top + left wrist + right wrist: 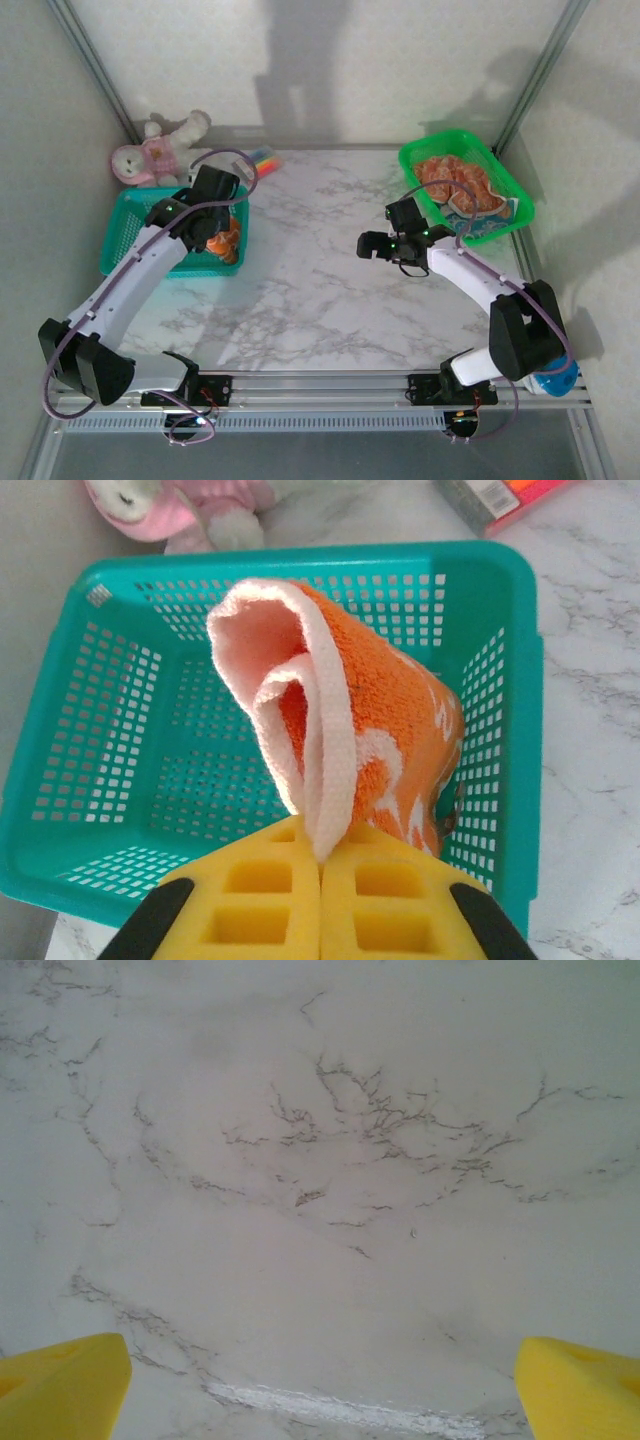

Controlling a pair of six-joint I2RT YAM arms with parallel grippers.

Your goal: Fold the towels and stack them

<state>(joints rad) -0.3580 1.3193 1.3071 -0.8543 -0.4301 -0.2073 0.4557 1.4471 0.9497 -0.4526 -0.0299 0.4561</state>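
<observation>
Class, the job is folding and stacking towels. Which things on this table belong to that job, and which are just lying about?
Job: orange towel pinched in the left fingers over the teal basket; towels heaped in the green basket.
Lying about: pink-and-white plush toy; pack of coloured markers.

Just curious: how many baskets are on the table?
2. A teal basket at the left, where the left claw grips an orange towel; a green basket at the far right, holding towels.
</observation>
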